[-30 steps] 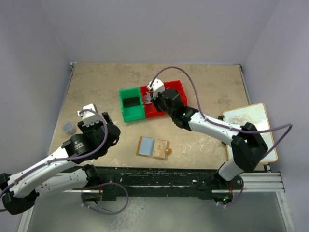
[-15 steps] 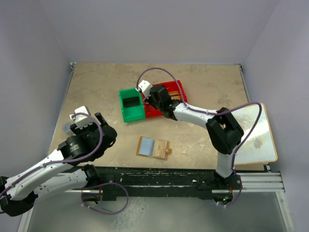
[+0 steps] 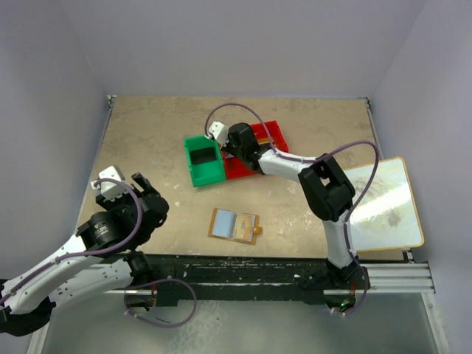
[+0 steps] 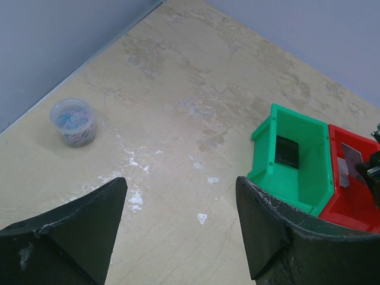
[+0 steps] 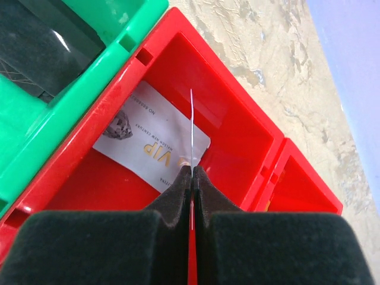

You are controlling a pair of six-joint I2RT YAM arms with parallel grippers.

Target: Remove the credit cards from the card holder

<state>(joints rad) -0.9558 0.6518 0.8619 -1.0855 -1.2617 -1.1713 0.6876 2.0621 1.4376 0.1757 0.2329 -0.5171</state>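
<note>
**Three views, two shared bins**

My overhead camera sits high above the near edge, looking down on the whole worktop. My left wrist camera looks slantwise across it from well back, between the left jaws, to the green bin and red bin. My right wrist camera hangs close over that red bin, looking steeply down past the right jaws. All three share both bins.
</note>
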